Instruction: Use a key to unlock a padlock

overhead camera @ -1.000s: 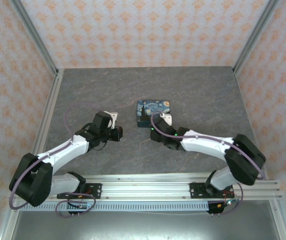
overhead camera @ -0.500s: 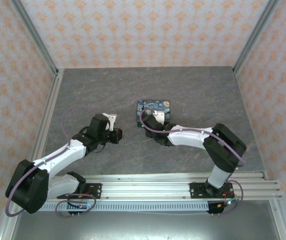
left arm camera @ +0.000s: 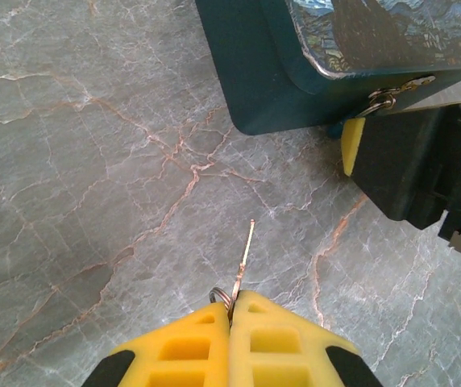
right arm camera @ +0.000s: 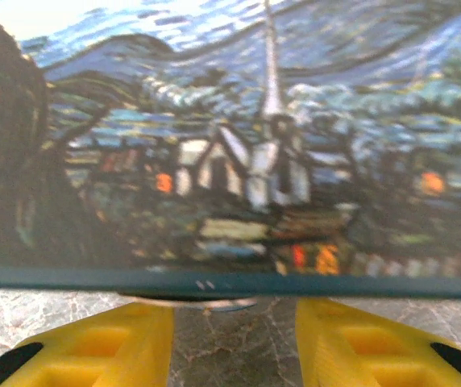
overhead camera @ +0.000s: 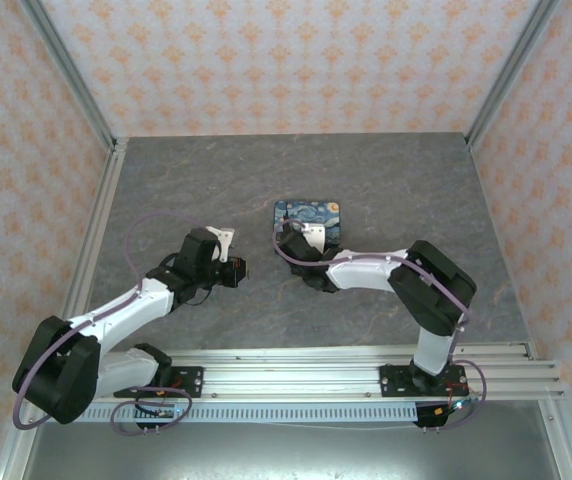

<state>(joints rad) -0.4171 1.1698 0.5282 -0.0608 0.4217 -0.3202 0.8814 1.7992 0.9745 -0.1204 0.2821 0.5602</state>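
Top cam looks down from high at the near edge over the whole grey marbled tabletop point(overhead camera: 386, 170). Both wrist cams sit low, sharing the blue-and-yellow swirl-painted rectangular box point(left arm camera: 271, 89), right one way closer.

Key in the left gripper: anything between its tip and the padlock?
Nothing visible: bare table lies between the key and the padlock at the blue box's front edge. A finger of the right gripper sits just under the lock.

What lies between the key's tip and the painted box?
Bare table, as the left wrist view shows; the key and the box are apart.
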